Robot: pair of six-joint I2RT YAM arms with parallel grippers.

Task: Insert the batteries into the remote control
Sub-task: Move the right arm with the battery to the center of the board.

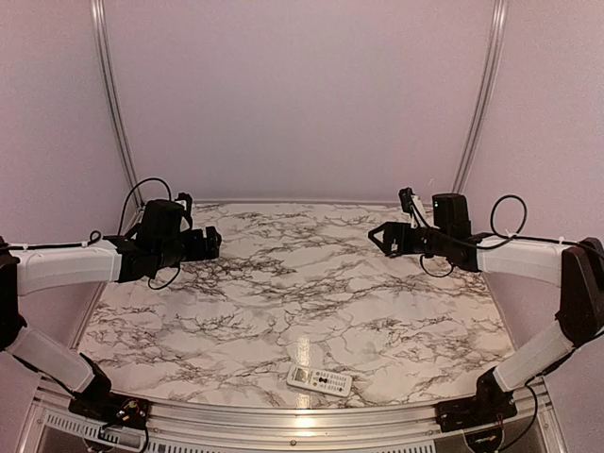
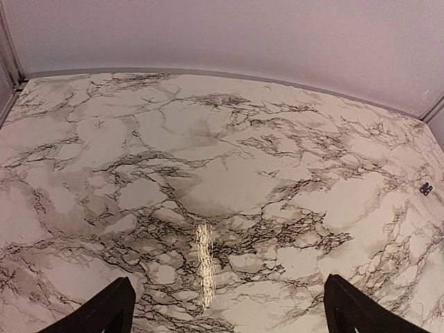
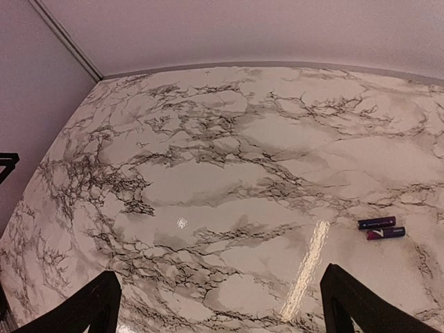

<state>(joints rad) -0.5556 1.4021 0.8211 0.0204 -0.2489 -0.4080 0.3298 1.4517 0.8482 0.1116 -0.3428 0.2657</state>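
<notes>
The remote control (image 1: 319, 380) lies buttons-up near the table's front edge, a slim white bar with its pale screen at the left end. Two batteries (image 3: 381, 227), dark blue with red ends, lie side by side on the marble at the right of the right wrist view. They show only partly in the top view. A small dark pair (image 2: 425, 189) rests far right in the left wrist view. My left gripper (image 1: 215, 243) (image 2: 227, 281) hovers open at the back left, nothing between its fingers. My right gripper (image 1: 375, 236) (image 3: 220, 272) hovers open at the back right, also empty.
The marble-patterned table (image 1: 283, 283) is walled on three sides by pale panels with aluminium posts (image 1: 111, 94) in the back corners. Both arms stretch inward from the sides, above the rear half of the table.
</notes>
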